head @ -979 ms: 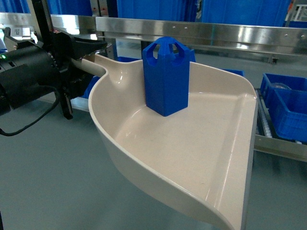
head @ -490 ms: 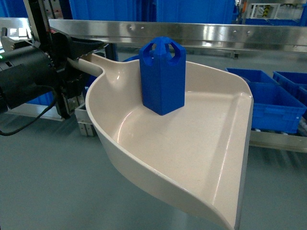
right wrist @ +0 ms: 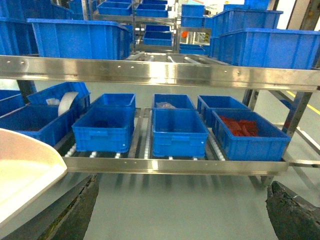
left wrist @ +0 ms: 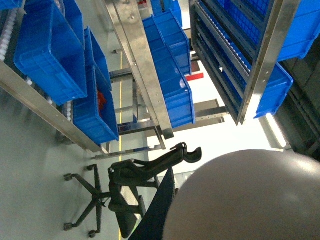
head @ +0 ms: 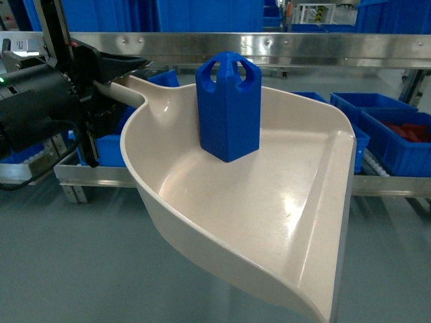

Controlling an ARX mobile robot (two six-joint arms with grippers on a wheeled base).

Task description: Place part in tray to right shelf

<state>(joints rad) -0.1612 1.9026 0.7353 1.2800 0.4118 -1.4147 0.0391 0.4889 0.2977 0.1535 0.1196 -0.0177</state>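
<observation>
The left gripper is clamped on the long handle of the beige dustpan-shaped plastic tray, held in the air. The small bright blue faceted plastic part stands upright and loose near the tray's back wall. Any tilt or jolt could topple it or slide it off the open lip before reaching the stainless steel roller shelf. The right gripper's fingers sit spread apart, holding nothing.
</observation>
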